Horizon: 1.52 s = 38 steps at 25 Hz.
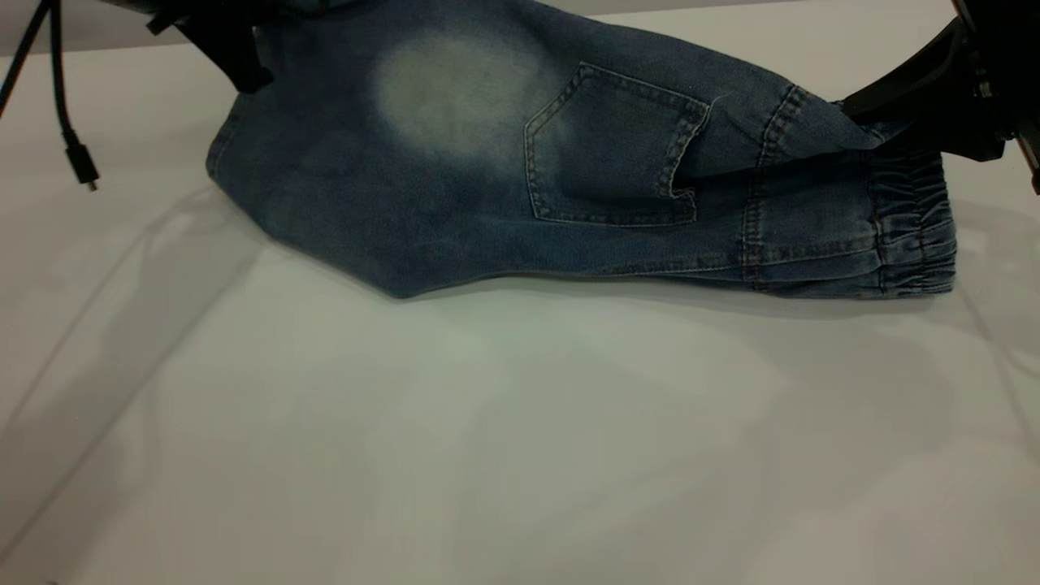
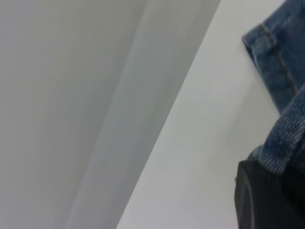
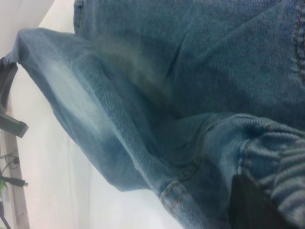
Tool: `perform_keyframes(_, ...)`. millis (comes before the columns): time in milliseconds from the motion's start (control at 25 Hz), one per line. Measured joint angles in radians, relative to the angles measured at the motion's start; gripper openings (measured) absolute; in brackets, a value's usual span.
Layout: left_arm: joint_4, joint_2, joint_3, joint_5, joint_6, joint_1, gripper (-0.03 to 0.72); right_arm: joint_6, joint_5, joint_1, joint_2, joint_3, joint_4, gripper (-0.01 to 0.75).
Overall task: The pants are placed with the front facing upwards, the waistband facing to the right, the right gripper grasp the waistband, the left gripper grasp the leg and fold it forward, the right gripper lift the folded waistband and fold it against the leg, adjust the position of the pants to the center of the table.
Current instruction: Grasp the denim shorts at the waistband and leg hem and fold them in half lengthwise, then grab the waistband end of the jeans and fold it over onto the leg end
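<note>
Mid-fold here: pants (image 1: 520, 162) lifted off the far half of the table (image 1: 487, 455), draped between two grips, back pocket (image 1: 609, 146) and a pale faded patch (image 1: 463, 93) facing the exterior camera. Left gripper (image 1: 231, 49) up at eleven o'clock, pinching the leg hem, denim clamped against a dark finger in the left wrist view. Right gripper (image 1: 894, 106) at two o'clock, closed on a fold of denim just above the waistband (image 1: 914, 219), whose gathered elastic end sags down to the table at three o'clock. Looks like the lengthwise fold, leg carried forward toward six o'clock. Next move, by judgement: bring both grips forward together, lay the cloth down flat, edges matched, then release. Loose cable (image 1: 77, 154) dangling at nine o'clock. No brand, label or writing legible anywhere.
</note>
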State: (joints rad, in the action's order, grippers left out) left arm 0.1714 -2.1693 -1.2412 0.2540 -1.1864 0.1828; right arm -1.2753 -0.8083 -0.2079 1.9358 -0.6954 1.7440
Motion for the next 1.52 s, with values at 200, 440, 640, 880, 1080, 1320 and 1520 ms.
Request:
perform_keyframes(200,-0.118,-0.024,-0.009,-0.006,0.133,0.000,0.074,0.006,0.026,0.000,0.000,0.000,0.001,0.195)
perform_keyframes(440,-0.147,-0.032,-0.009,-0.014,0.235,0.000,0.087,-0.002,0.023,0.000,-0.001,0.000,0.001,0.398)
perform_keyframes(640,-0.147,-0.032,-0.009,-0.008,0.236,0.000,0.185,-0.041,0.022,0.000,-0.019,0.000,0.001,0.469)
perform_keyframes(880,-0.147,-0.028,-0.009,-0.035,0.306,0.000,0.316,-0.015,-0.002,-0.001,-0.031,0.000,-0.002,0.474)
perform_keyframes(1080,-0.145,-0.005,-0.009,-0.136,0.312,0.000,0.331,0.119,-0.043,-0.001,-0.031,0.000,-0.162,0.474)
perform_keyframes(1320,-0.143,0.001,-0.008,-0.197,0.360,0.000,0.333,0.295,0.015,-0.001,-0.031,0.000,-0.346,0.475)
perform_keyframes(1520,-0.143,0.020,-0.008,-0.254,0.385,0.023,0.334,0.361,0.015,-0.001,-0.031,0.000,-0.394,0.475)
